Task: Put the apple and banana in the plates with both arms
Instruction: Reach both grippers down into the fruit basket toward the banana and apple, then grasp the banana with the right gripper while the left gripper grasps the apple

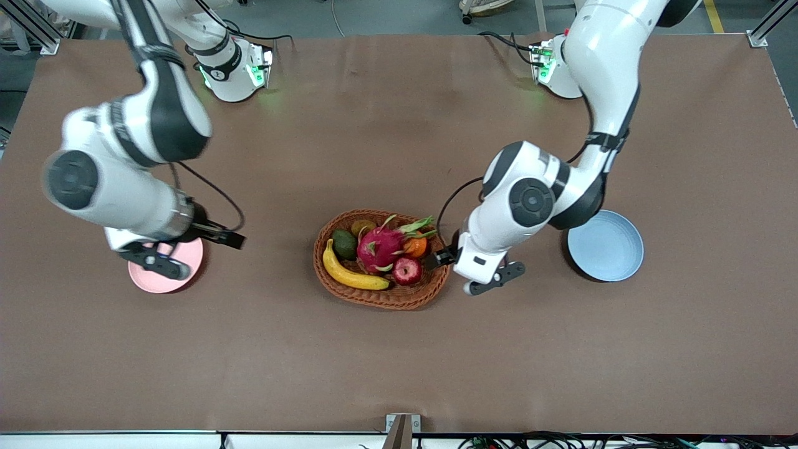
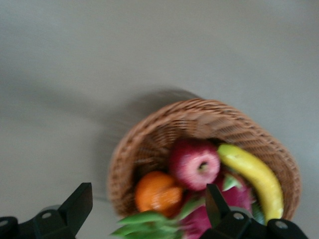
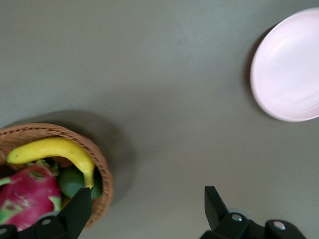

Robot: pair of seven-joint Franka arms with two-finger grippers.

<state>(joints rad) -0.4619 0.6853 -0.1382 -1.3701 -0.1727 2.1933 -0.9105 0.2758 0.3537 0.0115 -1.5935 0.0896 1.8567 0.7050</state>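
The dark-red apple (image 1: 407,270) and the yellow banana (image 1: 352,274) lie in the wicker basket (image 1: 399,298) at the table's middle. The pink plate (image 1: 187,265) sits toward the right arm's end, the blue plate (image 1: 605,246) toward the left arm's end. My left gripper (image 1: 444,255) is open and empty over the basket's rim; in the left wrist view (image 2: 147,195) it hangs by the apple (image 2: 194,163) and banana (image 2: 254,174). My right gripper (image 1: 225,237) is open and empty over bare table between pink plate (image 3: 289,69) and basket (image 3: 102,174); the banana (image 3: 55,149) shows there.
The basket also holds a magenta dragon fruit (image 1: 380,246), an orange fruit (image 1: 414,247) and a dark green avocado (image 1: 344,243). The right arm's wrist hangs over part of the pink plate. The left arm's elbow overhangs the blue plate's rim.
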